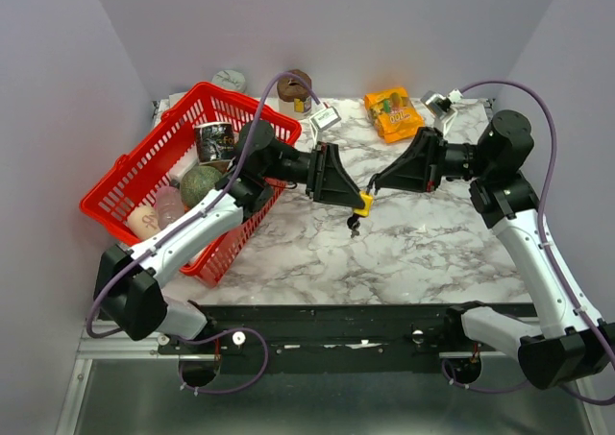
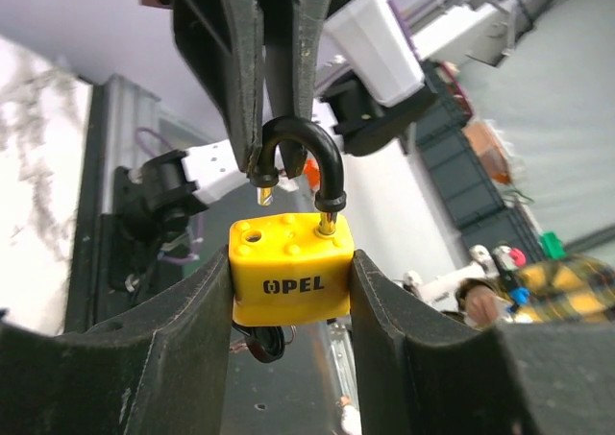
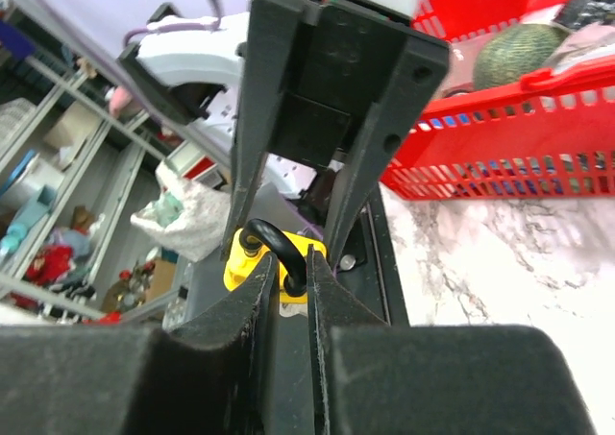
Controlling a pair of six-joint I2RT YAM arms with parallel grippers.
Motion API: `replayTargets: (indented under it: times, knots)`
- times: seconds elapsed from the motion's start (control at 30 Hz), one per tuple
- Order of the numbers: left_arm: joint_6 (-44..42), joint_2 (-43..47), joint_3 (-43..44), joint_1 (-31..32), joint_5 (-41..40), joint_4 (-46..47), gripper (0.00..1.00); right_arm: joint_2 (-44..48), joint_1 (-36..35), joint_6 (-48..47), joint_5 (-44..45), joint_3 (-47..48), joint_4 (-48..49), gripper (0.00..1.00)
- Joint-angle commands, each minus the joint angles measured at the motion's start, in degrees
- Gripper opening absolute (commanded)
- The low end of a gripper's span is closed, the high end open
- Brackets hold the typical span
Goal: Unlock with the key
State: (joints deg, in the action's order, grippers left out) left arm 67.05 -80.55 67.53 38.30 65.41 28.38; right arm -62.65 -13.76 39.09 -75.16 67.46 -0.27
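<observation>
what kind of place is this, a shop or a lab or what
Most likely a robotics lab test cell: robot arms holding a yellow padlock over a marble-patterned table boxed in by plain walls, a red basket of prop groceries, and cluttered storage shelves beyond.

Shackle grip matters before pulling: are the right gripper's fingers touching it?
Touching. Left wrist view shows the right gripper's fingers pinching the black shackle from both sides.

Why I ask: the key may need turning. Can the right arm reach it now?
Probably not: the right end effector pinches the shackle, and the key hangs under the padlock, between the fingers of the left end effector.
</observation>
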Motion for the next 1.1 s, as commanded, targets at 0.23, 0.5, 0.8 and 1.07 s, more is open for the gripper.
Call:
replayTargets:
  times: [0.23, 0.5, 0.8, 1.07]
  knots:
    - [-32.32, -3.37, 15.78, 3.09, -37.24, -54.72, 0.0, -2.55, -1.01, -10.52, 12.74, 8.56, -22.47, 0.01]
    - [-29.07, -10.4, 25.7, 7.92, -61.77, -70.54, 0.0, -5.02, -1.01, -14.92, 28.11, 10.23, -35.22, 0.01]
    - [-29.52, -15.42, 31.26, 9.07, -64.71, -72.95, 0.0, -5.46, -1.01, -15.01, 34.26, 7.16, -37.6, 0.04]
    - [-27.42, -20.95, 31.26, 8.72, -60.76, -73.55, 0.0, -3.18, -0.74, -12.2, 47.46, 6.01, -38.31, 0.26]
